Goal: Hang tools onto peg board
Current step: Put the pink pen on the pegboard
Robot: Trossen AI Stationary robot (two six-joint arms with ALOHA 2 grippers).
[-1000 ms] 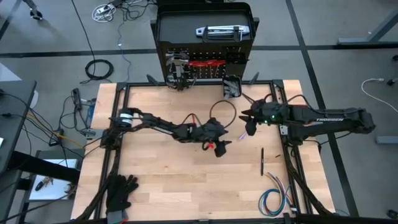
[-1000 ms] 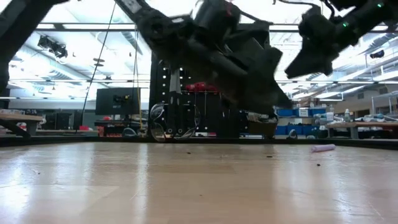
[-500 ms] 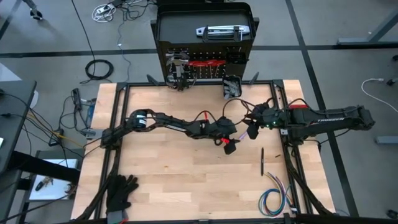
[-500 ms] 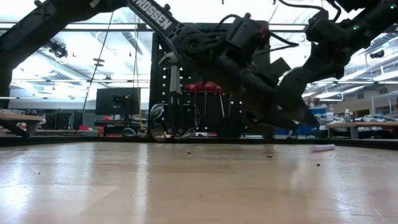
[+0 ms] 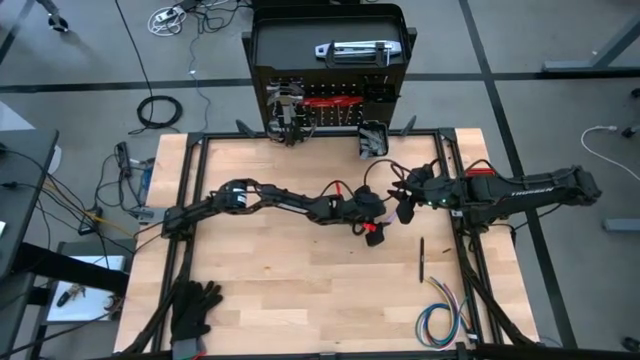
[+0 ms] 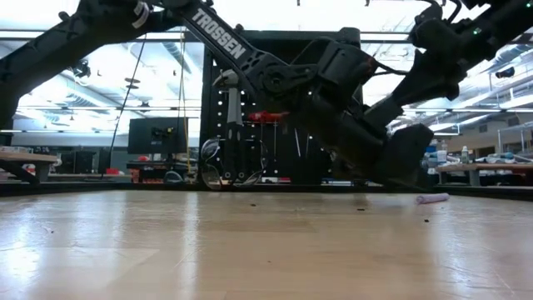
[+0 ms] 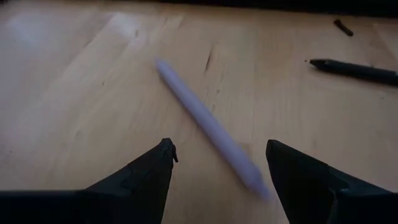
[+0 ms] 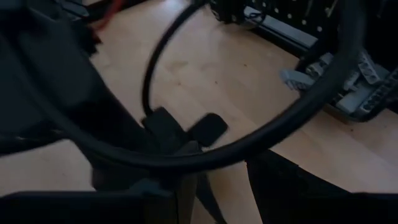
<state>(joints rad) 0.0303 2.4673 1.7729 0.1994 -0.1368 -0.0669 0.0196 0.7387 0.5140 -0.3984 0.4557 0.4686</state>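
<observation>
High view, done: the peg board (image 5: 330, 95) is standing at 12 o'clock past the counter (image 5: 260, 280), with red-handled tools (image 5: 330, 100) and a silver tool (image 5: 350, 50) already sitting on it.
High view, left to do: a thin dark tool (image 5: 422, 258) is lying on the counter at 4 o'clock, so I think the job is only partly done.
High view, arms: the left gripper (image 5: 372, 232) is reaching near the middle, and the right gripper (image 5: 403, 208) is hanging close by at its 2 o'clock.
High view, change: the left arm is stretching farther toward 3 o'clock than a second ago, and the right arm has barely moved.
Low view: the pale stick (image 6: 432, 198) is lying on the counter at 3 o'clock, and both arms are crowding in above it, lower than before.
Left wrist view: the left fingers (image 7: 146, 177) are standing wide apart and holding nothing, with the pale stick lying between them and the dark tool (image 7: 354, 68) farther off.
Right wrist view: a cable is blocking the way, so I cannot tell how the right fingers are standing.
</observation>
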